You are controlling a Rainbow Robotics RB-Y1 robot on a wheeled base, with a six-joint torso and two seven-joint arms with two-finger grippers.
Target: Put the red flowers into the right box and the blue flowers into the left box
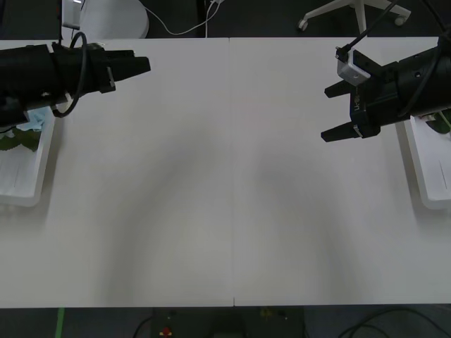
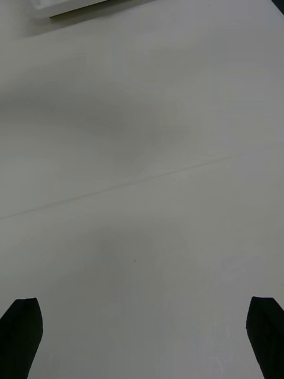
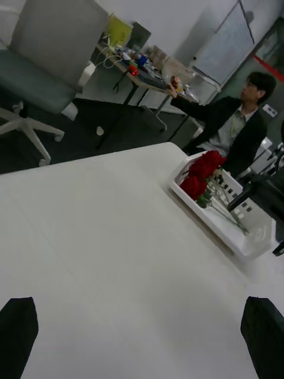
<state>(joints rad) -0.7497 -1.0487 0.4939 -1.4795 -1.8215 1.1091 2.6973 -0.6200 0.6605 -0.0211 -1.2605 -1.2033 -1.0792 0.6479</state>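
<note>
The red flowers (image 3: 200, 173) lie as a bunch of deep-red roses in the right box (image 3: 238, 241), stems along the tray. In the front view the right box (image 1: 427, 177) sits at the table's right edge, mostly under my right arm. The blue flowers (image 1: 33, 118) show as a pale blue head with green leaves in the left box (image 1: 28, 187) at the left edge, partly under my left arm. My left gripper (image 1: 144, 65) hangs open over the far left of the table, holding nothing. Beside the right box my right gripper (image 1: 337, 113) is open and empty, pointing toward the table's middle.
The white table (image 1: 225, 197) has a thin seam down its middle. A corner of the left box (image 2: 68, 6) shows in the right wrist view. An office chair (image 3: 41, 77) and a chair base (image 1: 352, 14) stand beyond the far edge.
</note>
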